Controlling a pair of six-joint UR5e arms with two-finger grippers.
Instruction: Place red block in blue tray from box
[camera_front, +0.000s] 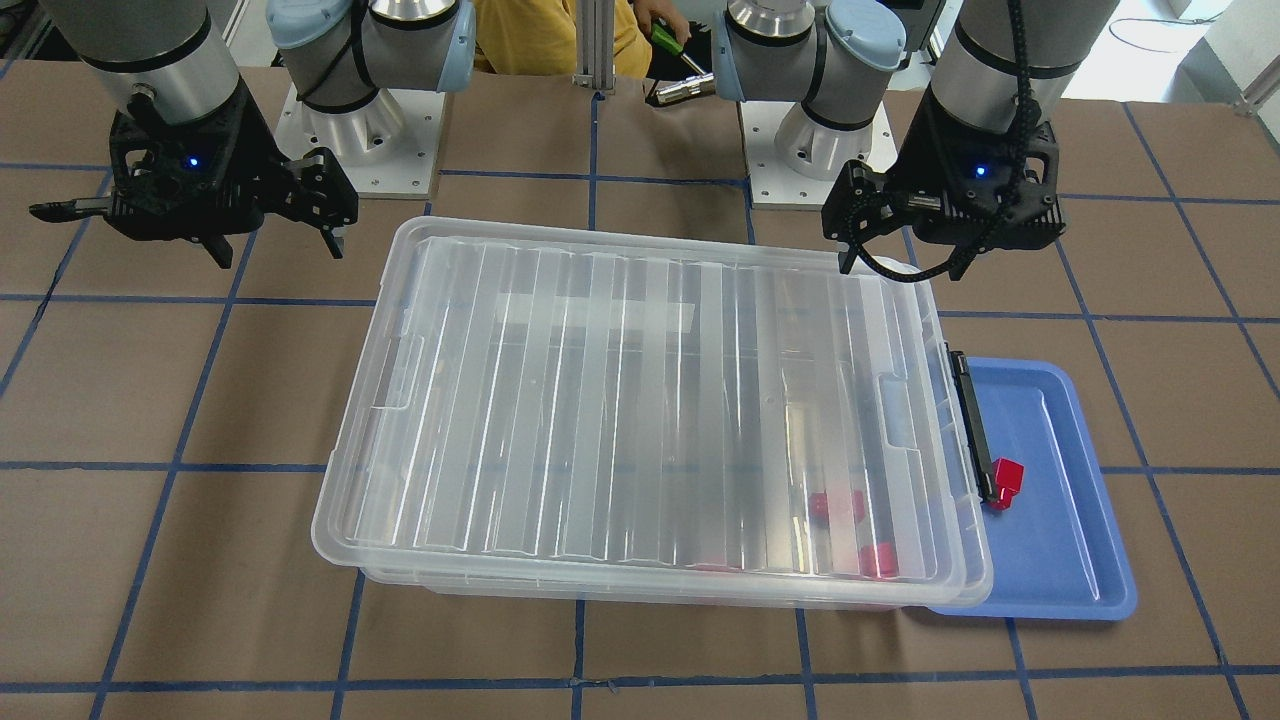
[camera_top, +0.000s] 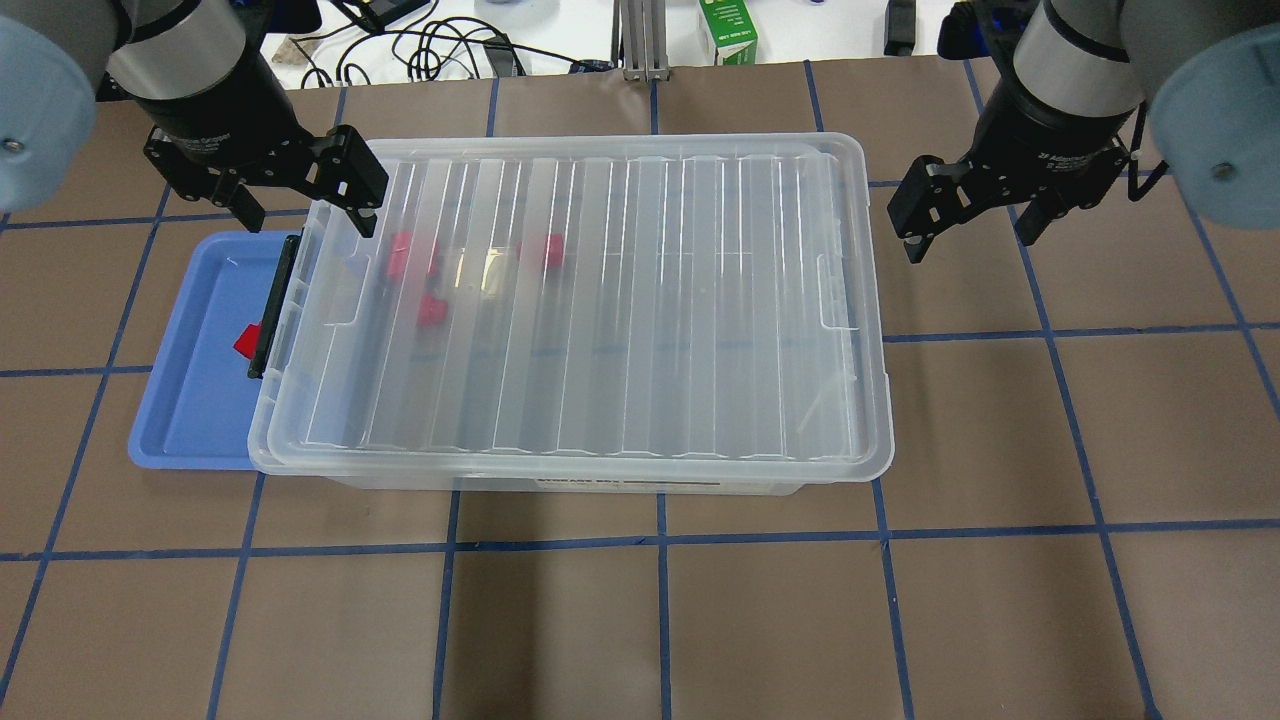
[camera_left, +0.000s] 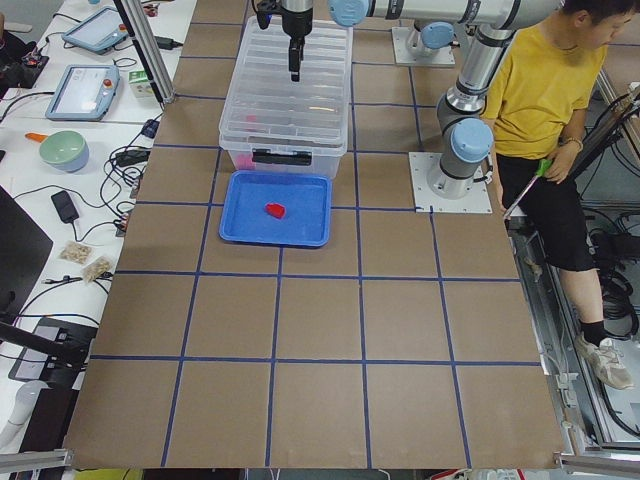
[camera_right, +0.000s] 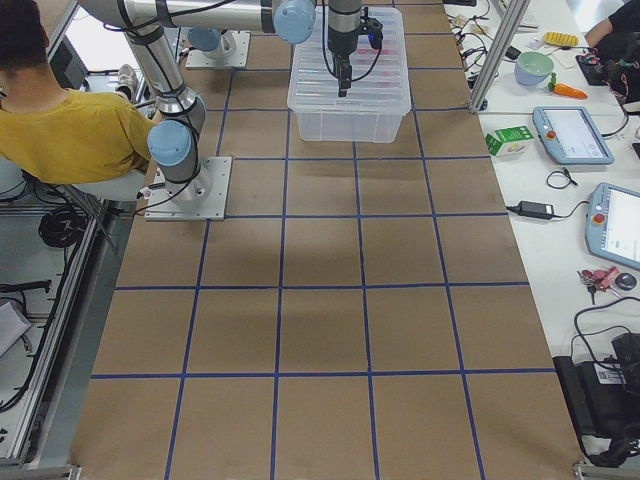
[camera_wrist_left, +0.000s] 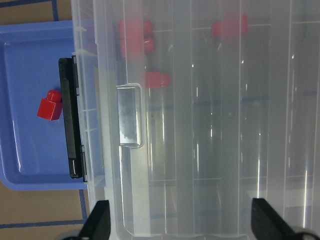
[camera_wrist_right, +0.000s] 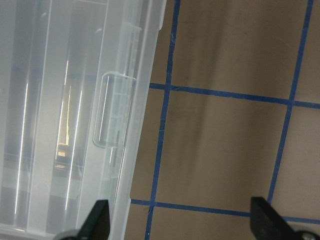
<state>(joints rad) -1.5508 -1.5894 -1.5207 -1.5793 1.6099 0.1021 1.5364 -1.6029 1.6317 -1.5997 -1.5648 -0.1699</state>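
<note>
Seen from above, left to right. At the far left, the blue tray lies flat on the brown worktop, its right edge tucked under the overhang of the box. One red block lies loose in the tray, just beside the black latch on the short end of the box.

The left end effector hangs above that end of the box, its fingers spread wide and holding nothing.

The box is clear plastic, with its ribbed lid on. Through the lid, more red blocks show as blurred shapes at the left end. Their exact number is hard to tell.

Further right, beyond the far short end of the box, the right end effector hovers over bare worktop, also spread apart and empty.

The block looks light, hard and rigid, with a glossy skin likely to slip. The flat sides of its wider body seem the safest hold, not the narrow stepped end. The blocks inside appear out of reach while the lid is on. The lid looks thin and flexible, best taken at its end tabs.
</note>
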